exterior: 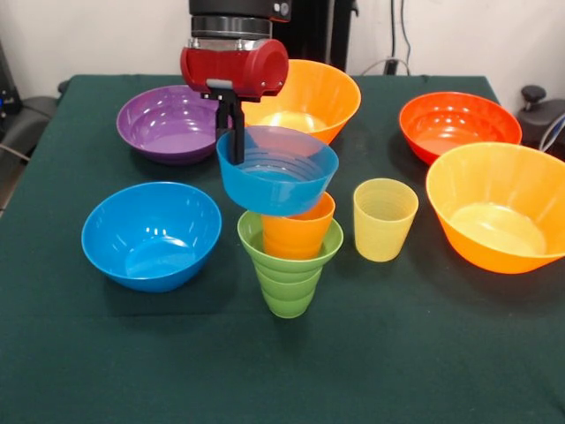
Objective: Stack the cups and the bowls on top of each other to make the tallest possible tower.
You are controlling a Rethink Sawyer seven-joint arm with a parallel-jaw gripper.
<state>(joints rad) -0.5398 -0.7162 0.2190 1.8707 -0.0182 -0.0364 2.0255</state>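
Observation:
The tower stands at the table's middle. A green ribbed cup is lowest, a small green bowl sits on it, and an orange cup stands in that. A small translucent blue bowl is held tilted above the orange cup. My gripper comes down from above and is shut on the blue bowl's far left rim, one finger inside and one outside. A pale yellow cup stands upright just right of the tower.
A medium blue bowl lies left of the tower and a purple bowl behind that. One big orange bowl sits behind the gripper, another at the right edge. A red-orange bowl is at the far right.

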